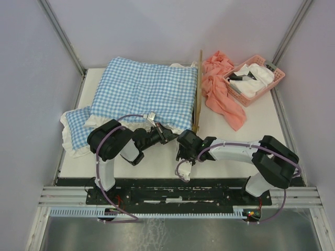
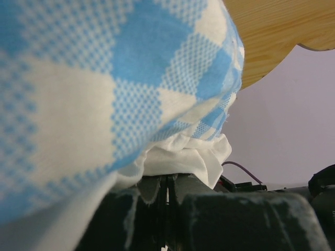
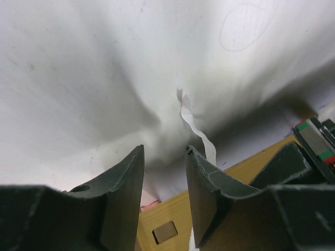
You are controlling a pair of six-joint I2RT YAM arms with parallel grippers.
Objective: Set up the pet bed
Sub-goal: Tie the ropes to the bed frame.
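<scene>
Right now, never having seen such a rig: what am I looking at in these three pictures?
Two robot arms are bolted at a table's near edge. The wide picture comes from a fixed camera above and behind them, the other two from a camera on each wrist. On the table lie a wooden pet bed under a blue-checked cushion, a matching small pillow, a pink cloth and a pink basket. The left claw is shut on the cushion's white frill. The right claw is open, facing white fabric, holding nothing.
</scene>
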